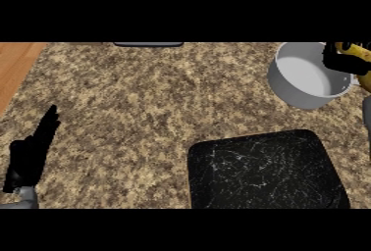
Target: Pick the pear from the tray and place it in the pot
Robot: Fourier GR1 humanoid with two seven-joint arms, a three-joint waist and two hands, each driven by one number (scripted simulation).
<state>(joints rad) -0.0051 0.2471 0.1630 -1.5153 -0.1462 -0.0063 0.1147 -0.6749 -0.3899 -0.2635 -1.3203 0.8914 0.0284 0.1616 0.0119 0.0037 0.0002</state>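
Right hand: at about two o'clock, at the view's right edge, black fingers curled round the pear, held over the pot's right rim.
Pear: yellow, mostly hidden by the fingers and cut off by the edge; it is off the tray and sits above the pot's rim, not down inside.
Pot: grey, round, tilted open side toward the view, pale inside, at two o'clock on the counter.
Tray: black, scratched, squarish, at five o'clock, well apart from the pot.
Left hand: at eight o'clock, open, fingers straight and pointing up, resting near the left edge.
Counter: speckled brown granite.
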